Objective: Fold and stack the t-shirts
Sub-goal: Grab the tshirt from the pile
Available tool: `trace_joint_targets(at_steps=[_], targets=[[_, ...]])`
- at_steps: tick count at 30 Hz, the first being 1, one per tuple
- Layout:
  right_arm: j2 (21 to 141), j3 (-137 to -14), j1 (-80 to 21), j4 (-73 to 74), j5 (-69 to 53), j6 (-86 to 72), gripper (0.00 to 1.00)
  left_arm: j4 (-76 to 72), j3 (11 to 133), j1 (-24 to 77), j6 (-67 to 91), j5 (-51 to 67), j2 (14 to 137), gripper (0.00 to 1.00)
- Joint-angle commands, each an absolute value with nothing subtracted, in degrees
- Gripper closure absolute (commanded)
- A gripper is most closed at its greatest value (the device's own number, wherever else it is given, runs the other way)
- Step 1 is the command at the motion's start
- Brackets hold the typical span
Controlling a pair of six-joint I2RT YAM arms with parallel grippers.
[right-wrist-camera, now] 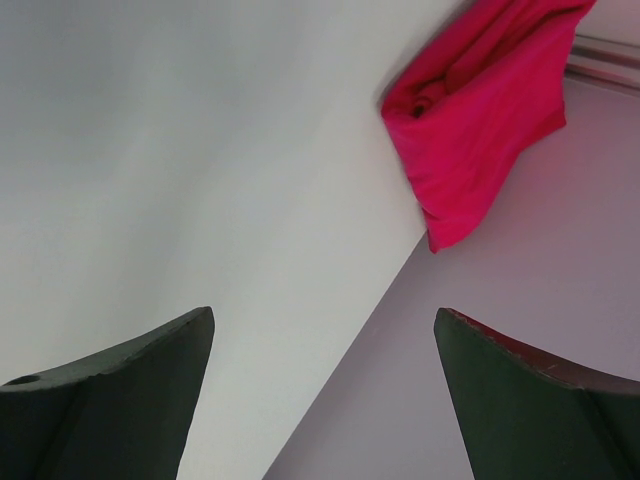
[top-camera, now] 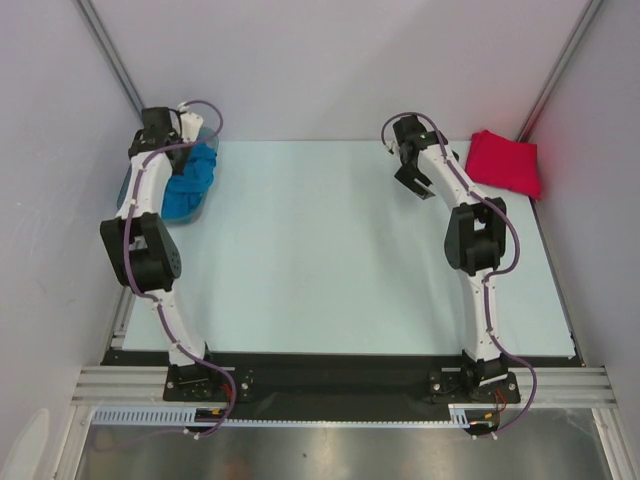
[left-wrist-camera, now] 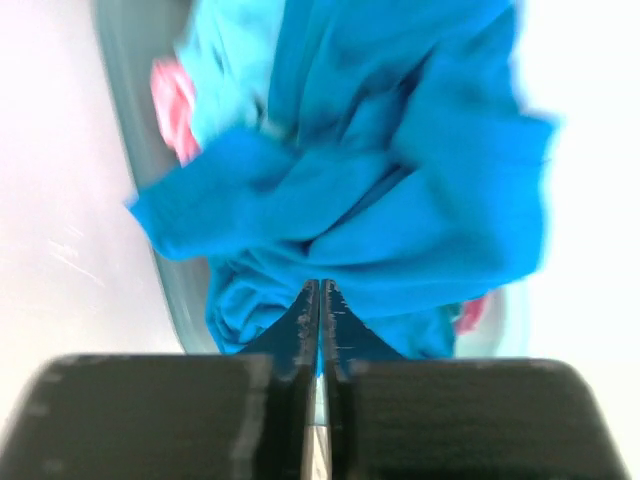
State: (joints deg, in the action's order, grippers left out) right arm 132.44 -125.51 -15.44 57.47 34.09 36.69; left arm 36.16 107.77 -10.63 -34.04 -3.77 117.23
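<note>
1. The left gripper [left-wrist-camera: 320, 292] hangs over the grey-blue bin [top-camera: 127, 188] at the far left corner of the table [top-camera: 320, 250]. Its two fingers are pressed flat together, with no gap between them.
2. The fingertips of the left gripper reach the crumpled deep blue t-shirt [left-wrist-camera: 400, 170]. The left wrist view does not show whether a fold of cloth is pinched between them.
3. The deep blue t-shirt lies on top of the heap in the bin. In the top view it bulges over the bin's right rim toward the table.
4. A turquoise t-shirt [left-wrist-camera: 230, 60] lies in the same bin, partly under the deep blue one, toward the top of the left wrist view.
5. A pink t-shirt [left-wrist-camera: 175, 100] shows beside the turquoise one, against the bin wall. A second small patch of pink shows at the lower right of the heap.
6. The right gripper [right-wrist-camera: 322, 312] is held above the table toward its far right side. Its fingers stand wide apart with nothing between them.
7. The bright red t-shirt [top-camera: 505, 163] lies folded into a compact bundle at the far right corner of the table, close to the side wall. It is near the right gripper but does not touch it.
8. The red t-shirt and the bin of shirts are well apart, at opposite far corners.
</note>
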Motion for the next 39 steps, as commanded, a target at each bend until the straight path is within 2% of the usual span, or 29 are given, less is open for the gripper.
trace_joint_targets(at_steps=[1,3,5,6,7,10,12,25,28,29,31,35,39], targets=[[133.8,-128.0,-16.2,57.7,35.2,37.7,0.0,33.2,108.5,-6.9,-35.3,-1.9,111.3,0.9],[133.9,-127.6,-16.3,57.7,35.4,37.4,0.0,33.2,108.8,-7.1,-35.3,-3.2,112.3,0.5],[133.7,-127.4,-16.3,58.4,35.6,37.2,0.0,32.4,108.6,-7.4,-35.2,-4.3,114.0,0.49],[133.4,-127.2,-16.3,58.5,35.8,37.2,0.0,32.1,108.4,-7.6,-35.2,-5.8,114.4,0.42],[133.3,-126.8,-16.3,58.6,35.9,37.2,0.0,30.6,108.2,-7.6,-34.9,-6.7,114.9,0.39],[132.8,-125.8,-16.3,59.0,36.5,37.8,0.0,27.5,107.6,-8.2,-35.1,-9.5,116.7,0.38],[132.5,-125.2,-16.3,58.9,37.3,38.4,0.0,25.0,107.8,-8.4,-35.8,-11.8,118.1,0.32],[133.0,-125.4,-17.3,59.1,39.5,38.5,0.0,22.0,110.7,-9.1,-41.6,-13.3,122.6,0.34],[133.2,-125.3,-18.0,59.0,39.5,37.9,0.0,21.9,111.1,-9.1,-42.3,-13.9,123.4,0.44],[133.2,-125.3,-18.1,59.0,39.5,37.7,0.0,21.9,111.1,-9.1,-42.6,-13.9,123.5,0.54],[133.2,-125.3,-18.5,58.9,39.6,37.6,0.0,21.8,111.1,-9.3,-42.9,-14.0,123.7,0.6],[133.2,-125.4,-19.1,58.4,39.7,37.8,0.0,21.9,111.7,-9.7,-43.8,-14.4,125.2,0.57],[133.1,-125.6,-19.3,57.8,40.0,38.4,0.0,22.0,112.1,-10.2,-44.0,-14.3,125.8,0.59]])
